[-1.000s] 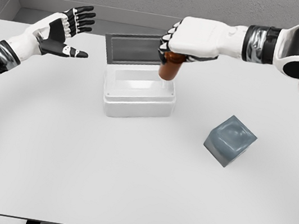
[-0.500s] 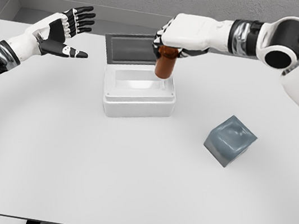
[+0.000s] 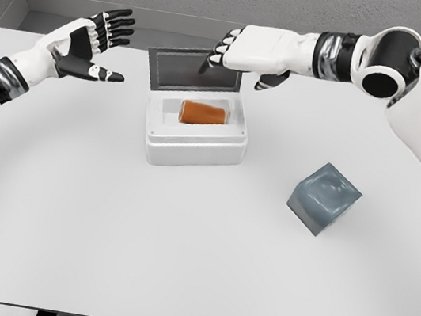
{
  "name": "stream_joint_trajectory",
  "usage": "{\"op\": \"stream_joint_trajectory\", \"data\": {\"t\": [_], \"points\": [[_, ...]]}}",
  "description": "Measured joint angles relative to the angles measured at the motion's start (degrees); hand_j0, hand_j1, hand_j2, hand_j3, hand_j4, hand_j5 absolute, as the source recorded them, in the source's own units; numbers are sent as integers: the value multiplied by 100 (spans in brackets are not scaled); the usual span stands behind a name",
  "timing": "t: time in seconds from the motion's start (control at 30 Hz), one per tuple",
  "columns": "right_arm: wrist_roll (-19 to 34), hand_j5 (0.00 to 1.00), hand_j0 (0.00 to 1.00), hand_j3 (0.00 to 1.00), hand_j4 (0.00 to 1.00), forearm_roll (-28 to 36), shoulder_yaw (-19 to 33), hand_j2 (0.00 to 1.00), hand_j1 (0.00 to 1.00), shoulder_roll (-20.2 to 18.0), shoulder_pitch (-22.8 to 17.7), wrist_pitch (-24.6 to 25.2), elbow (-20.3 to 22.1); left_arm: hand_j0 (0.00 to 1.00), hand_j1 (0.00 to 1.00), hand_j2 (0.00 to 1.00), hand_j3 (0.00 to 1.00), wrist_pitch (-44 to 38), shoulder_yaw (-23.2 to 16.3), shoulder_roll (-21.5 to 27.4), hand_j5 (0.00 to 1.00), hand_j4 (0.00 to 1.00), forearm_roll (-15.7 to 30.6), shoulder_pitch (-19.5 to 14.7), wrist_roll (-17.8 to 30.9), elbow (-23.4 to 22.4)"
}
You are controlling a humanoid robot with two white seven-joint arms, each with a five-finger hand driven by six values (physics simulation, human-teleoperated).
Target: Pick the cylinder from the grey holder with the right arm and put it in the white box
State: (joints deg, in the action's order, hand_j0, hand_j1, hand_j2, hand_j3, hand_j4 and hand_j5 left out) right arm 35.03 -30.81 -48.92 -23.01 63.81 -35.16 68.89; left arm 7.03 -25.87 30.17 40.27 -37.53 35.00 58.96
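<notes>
One cylinder [image 3: 203, 113], orange-brown, lies on its side inside the white box [image 3: 193, 144], directly below the right robot hand [image 3: 243, 54]. That robot hand hovers above the box's back edge, fingers spread wide, holding nothing. The box's dark lid [image 3: 190, 71] stands propped open just under and behind the fingertips. Grey holder [image 3: 323, 198] sits empty on the tabletop [image 3: 177, 265], well off toward the arm's elbow side and nearer the robot. Left robot hand [image 3: 88, 46] hangs open to the left of the box, idle.

Placement looks done. Risks from here: a low pull-back could clip the propped lid or nudge the box, since the fingers sit close above both. The cylinder, lying sideways, may roll within the box if jarred.
</notes>
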Motion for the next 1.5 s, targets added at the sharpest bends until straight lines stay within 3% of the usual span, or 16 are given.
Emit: {"op": "stream_joint_trajectory", "data": {"t": [0.07,0.17,0.2,0.33,0.47,0.53,0.6,0.7,0.83,0.97,1.2,1.37,1.5], "points": [[0,99,99,99,99,18,14,99,99,-128,-62,-1,209,100,100,100,100,0,-16,-23,100,100,-2,0,0,-1],[1,99,99,99,99,48,66,99,99,-594,-255,-3,841,100,100,100,100,0,-35,-86,100,100,-5,-18,0,-4],[1,99,99,99,99,54,167,99,99,-782,-518,-6,1053,100,100,100,100,0,-44,-122,100,100,-3,-70,0,-30],[1,99,99,99,99,348,795,99,99,-1818,-1081,-5,1945,100,100,100,100,6,-63,-324,100,100,-20,-167,0,-231],[2,99,99,99,99,1179,1489,99,99,-2660,-1626,-6,2305,100,100,100,100,8,-70,-409,100,100,-47,-211,0,-294],[-3,99,99,99,99,1715,1845,99,99,-2927,-2151,16,2365,100,100,100,100,9,-89,-429,100,100,-52,-255,0,-304],[1,99,99,99,99,2178,2382,99,99,-3055,-3008,-8,2395,100,100,100,100,8,-129,-469,100,100,-59,-289,0,-306],[3,100,100,100,100,2881,3351,100,100,-3124,-3955,-13,2420,100,100,100,100,5,-168,-528,100,100,-62,-290,0,-308],[1,100,100,100,100,3591,3990,100,100,-3034,-4456,-6,2425,100,100,100,100,4,-187,-621,100,100,-111,-281,0,-310],[1,100,100,100,100,3759,4333,100,100,-2578,-4966,-5,2429,100,100,100,100,17,-193,-653,100,100,-133,-211,0,-271],[0,100,100,100,100,3832,4523,100,100,-2226,-5080,-1,2399,100,100,100,100,38,-190,-606,100,100,-145,105,0,244],[0,100,100,100,100,3840,4537,100,100,-2147,-5089,-1,2385,100,100,100,100,40,-193,-529,100,100,-215,167,-1,598],[0,100,100,100,100,3842,4539,100,100,-2103,-5089,-1,2390,100,100,100,100,42,-111,-367,100,100,-122,141,0,627]]}}
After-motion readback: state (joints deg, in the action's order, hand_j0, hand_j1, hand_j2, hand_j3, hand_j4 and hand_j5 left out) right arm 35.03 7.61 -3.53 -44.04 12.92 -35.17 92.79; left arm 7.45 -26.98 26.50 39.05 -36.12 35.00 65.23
